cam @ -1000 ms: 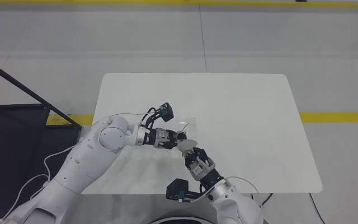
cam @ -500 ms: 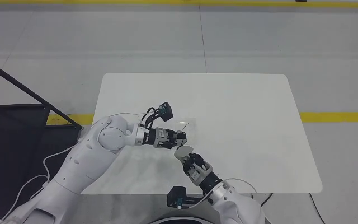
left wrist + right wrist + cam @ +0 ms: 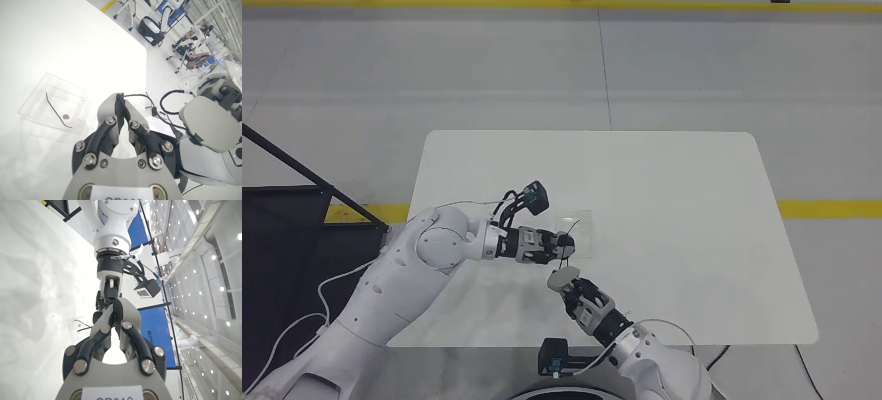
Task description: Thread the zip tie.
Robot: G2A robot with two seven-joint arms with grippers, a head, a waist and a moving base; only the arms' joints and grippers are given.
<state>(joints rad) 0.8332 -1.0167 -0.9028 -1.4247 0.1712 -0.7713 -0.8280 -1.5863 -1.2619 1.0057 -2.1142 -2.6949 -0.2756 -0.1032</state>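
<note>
Find the zip tie (image 3: 135, 95) up off the desk (image 3: 66, 37), strung as a thin black line between the two arms, with a slack curve along the way. No telling head end from tail end here, nor threaded from unthreaded. Most likely at the stage of lining tail up with slot. To do it well: hold the left grip steady, bring the right in along the strap's own line, avoid any twist, and feed slowly to guard against buckling in so thin a strap. Pinched at one end by the left jaws, shut hard on it at their very tips; caught farther along by the right jaws, likewise closed down to the strap's thickness. Note a second black tie (image 3: 56, 111) lying flat on a clear tray (image 3: 71, 94), beside a small brown scrap (image 3: 65, 116), well apart from both pairs of jaws.
</note>
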